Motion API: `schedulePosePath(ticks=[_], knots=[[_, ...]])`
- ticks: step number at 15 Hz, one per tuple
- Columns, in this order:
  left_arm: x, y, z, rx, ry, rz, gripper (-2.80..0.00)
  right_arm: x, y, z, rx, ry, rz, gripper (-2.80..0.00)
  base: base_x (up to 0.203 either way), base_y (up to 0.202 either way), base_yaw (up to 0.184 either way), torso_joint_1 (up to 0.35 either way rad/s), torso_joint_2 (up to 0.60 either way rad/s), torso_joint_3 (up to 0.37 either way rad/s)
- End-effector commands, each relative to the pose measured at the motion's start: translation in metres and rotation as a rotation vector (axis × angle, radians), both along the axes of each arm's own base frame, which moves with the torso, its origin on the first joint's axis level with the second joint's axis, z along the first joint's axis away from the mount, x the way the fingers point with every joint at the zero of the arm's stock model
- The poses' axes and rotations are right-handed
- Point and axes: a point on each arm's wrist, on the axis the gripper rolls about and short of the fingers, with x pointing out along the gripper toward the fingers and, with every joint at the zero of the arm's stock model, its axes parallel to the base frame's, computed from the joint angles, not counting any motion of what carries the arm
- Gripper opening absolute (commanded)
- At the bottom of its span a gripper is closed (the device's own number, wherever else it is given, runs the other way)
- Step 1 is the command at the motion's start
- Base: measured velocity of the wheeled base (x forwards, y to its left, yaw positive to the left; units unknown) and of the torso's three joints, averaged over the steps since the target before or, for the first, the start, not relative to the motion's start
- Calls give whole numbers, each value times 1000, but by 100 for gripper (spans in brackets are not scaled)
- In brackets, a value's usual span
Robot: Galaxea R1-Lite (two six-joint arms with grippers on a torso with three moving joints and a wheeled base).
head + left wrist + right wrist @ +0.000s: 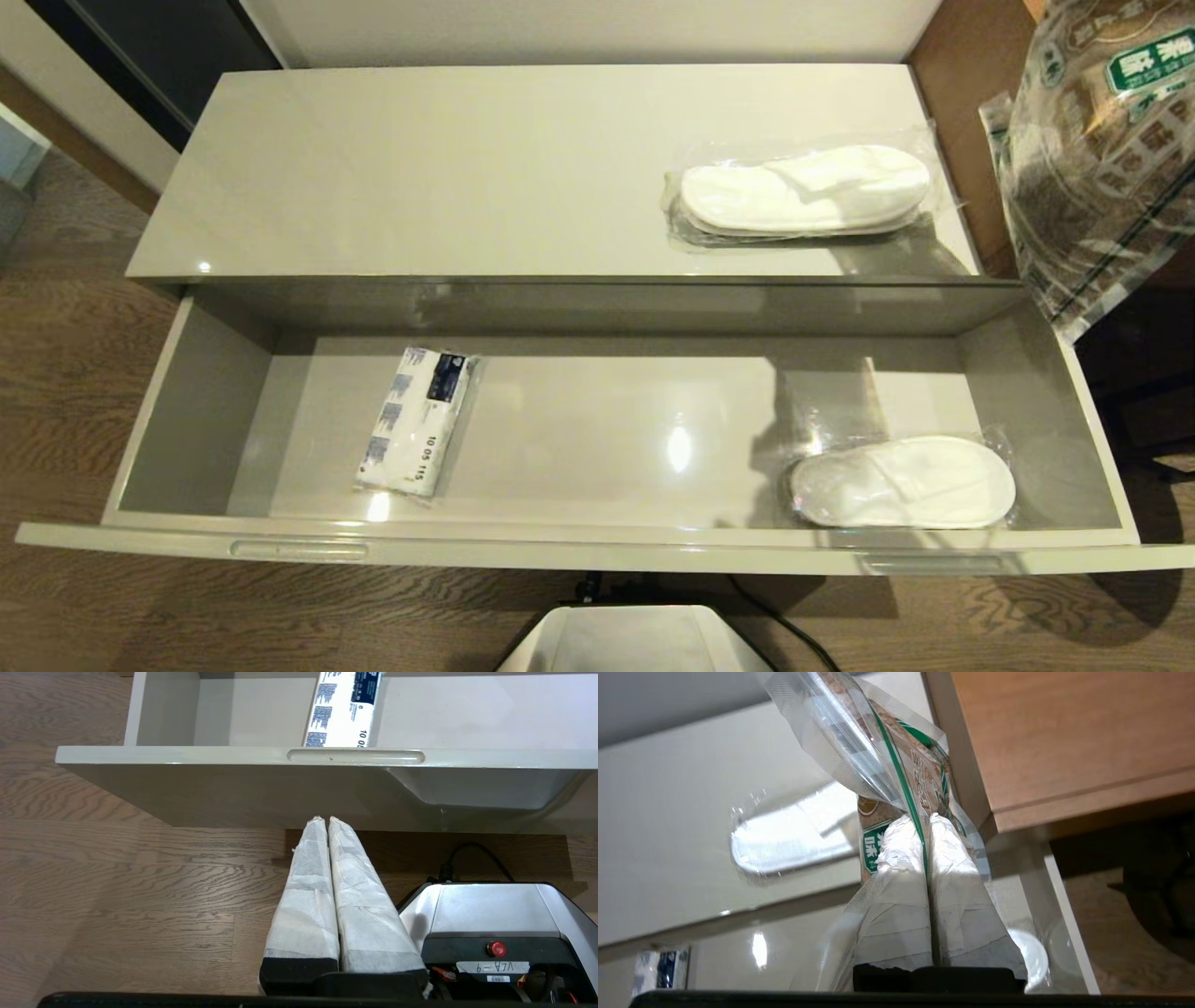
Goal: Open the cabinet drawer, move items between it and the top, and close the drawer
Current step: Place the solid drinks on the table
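Observation:
The cream-grey drawer stands pulled wide open below the glossy top. One bagged pair of white slippers lies on the top at the right. Another bagged pair lies in the drawer's right end. The crinkly brown-patterned packet with the green label hangs in the air at the far right, above the drawer's right end. My right gripper is shut on that packet. My left gripper is shut and empty, low in front of the drawer's front panel.
A white tissue pack with a dark blue label lies in the drawer's left half. A brown wood-grain desk stands just right of the cabinet. My own base sits below the drawer front, on the wooden floor.

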Motion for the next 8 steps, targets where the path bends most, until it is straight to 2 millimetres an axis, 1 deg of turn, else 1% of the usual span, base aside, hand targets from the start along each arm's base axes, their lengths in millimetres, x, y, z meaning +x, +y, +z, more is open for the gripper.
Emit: schedulePosePath(ticks=[1,4,6,8], knots=[[0,0,0,1,1,0,-280,15,9,4,4,-39,-8,-280,0,0,0,0,0,0],[0,0,0,1,1,0,-280,61,16,-9,1,-53,-64,-280,0,0,0,0,0,0],[0,0,0,1,1,0,-280,95,14,-17,9,-90,-90,-280,0,0,0,0,0,0],[0,0,0,1,1,0,-280,132,6,-31,4,-109,-125,-280,0,0,0,0,0,0]])
